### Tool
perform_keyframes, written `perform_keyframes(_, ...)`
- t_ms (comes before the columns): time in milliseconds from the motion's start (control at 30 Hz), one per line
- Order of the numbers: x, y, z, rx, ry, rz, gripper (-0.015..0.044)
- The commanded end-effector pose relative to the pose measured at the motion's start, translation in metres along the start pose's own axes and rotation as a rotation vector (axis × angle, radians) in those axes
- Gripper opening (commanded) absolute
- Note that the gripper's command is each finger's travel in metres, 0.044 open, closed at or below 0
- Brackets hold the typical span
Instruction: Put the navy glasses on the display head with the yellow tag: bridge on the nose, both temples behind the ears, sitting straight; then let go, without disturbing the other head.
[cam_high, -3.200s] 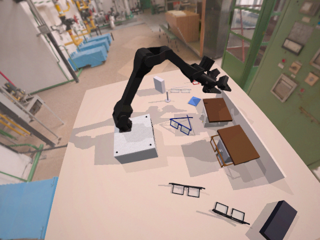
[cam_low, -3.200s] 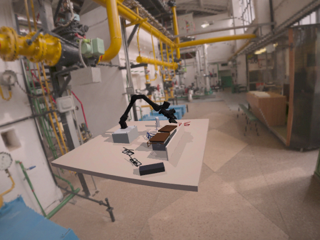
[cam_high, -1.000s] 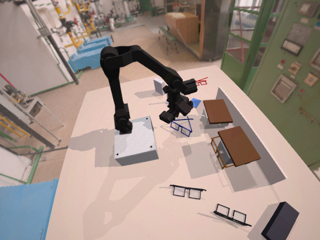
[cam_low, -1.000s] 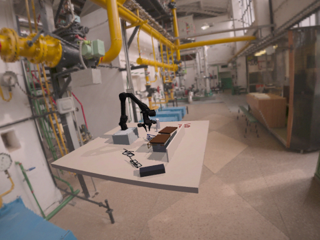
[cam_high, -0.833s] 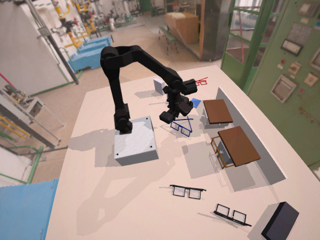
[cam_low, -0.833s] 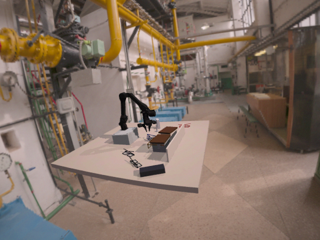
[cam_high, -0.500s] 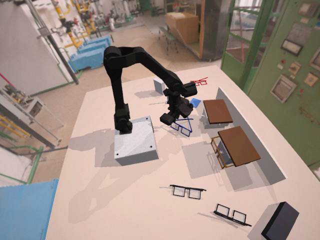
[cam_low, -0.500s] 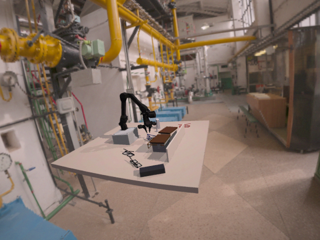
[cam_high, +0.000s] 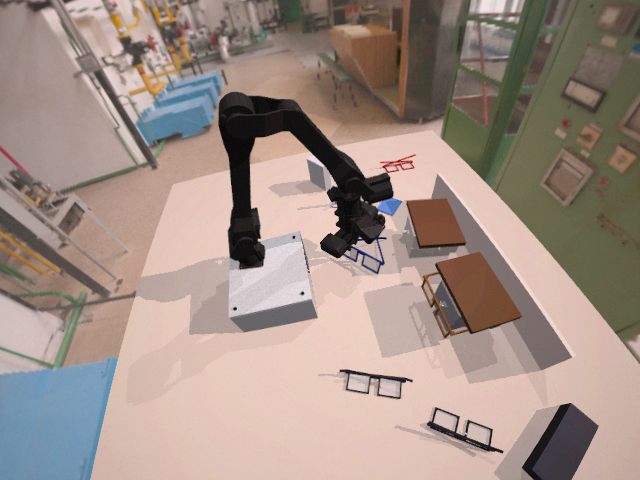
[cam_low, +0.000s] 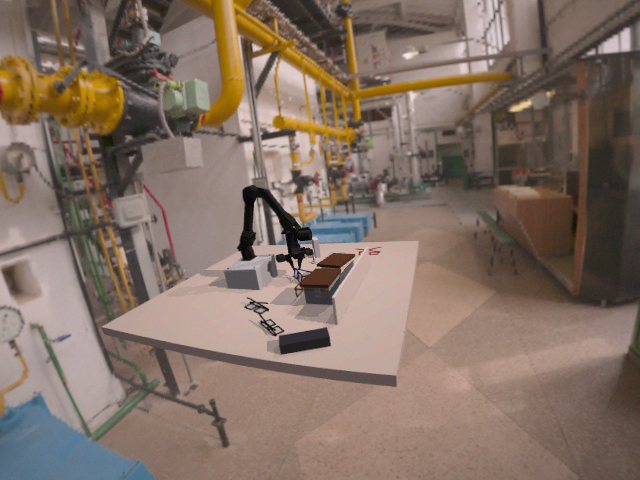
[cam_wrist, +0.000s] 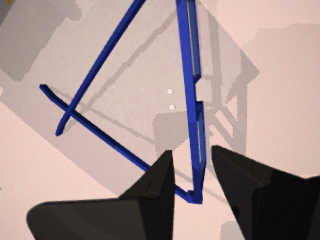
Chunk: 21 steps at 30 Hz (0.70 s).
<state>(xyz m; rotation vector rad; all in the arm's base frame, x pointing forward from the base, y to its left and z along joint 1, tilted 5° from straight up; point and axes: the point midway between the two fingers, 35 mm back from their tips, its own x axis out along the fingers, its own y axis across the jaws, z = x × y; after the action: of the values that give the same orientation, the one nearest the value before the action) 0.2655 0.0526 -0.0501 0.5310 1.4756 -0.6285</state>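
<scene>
Hovering over navy glasses (cam_high: 369, 260) (cam_low: 298, 274) (cam_wrist: 192, 100), tool (cam_high: 356, 248) (cam_low: 294, 267) (cam_wrist: 191, 154) parted (nothing pinched), one corner between fingertips

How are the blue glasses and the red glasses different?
The blue glasses are right below the robot's gripper; the red glasses are farther away, toward the table's far edge.
The blue glasses are dark blue, but the red glasses are bright red.
Both have a frame with two lens openings, and their side arms cross.

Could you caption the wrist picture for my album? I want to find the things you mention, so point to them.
Open gripper (cam_wrist: 191, 154) above blue glasses (cam_wrist: 194, 125), their folded arms crossing.
</scene>
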Motion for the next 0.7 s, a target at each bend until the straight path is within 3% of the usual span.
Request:
perform_keyframes(0,0.01,-0.003,-0.002,-0.007,0.008,-0.007,0.012)
perform_keyframes(667,0.02,-0.001,-0.003,-0.007,0.008,-0.007,0.012)
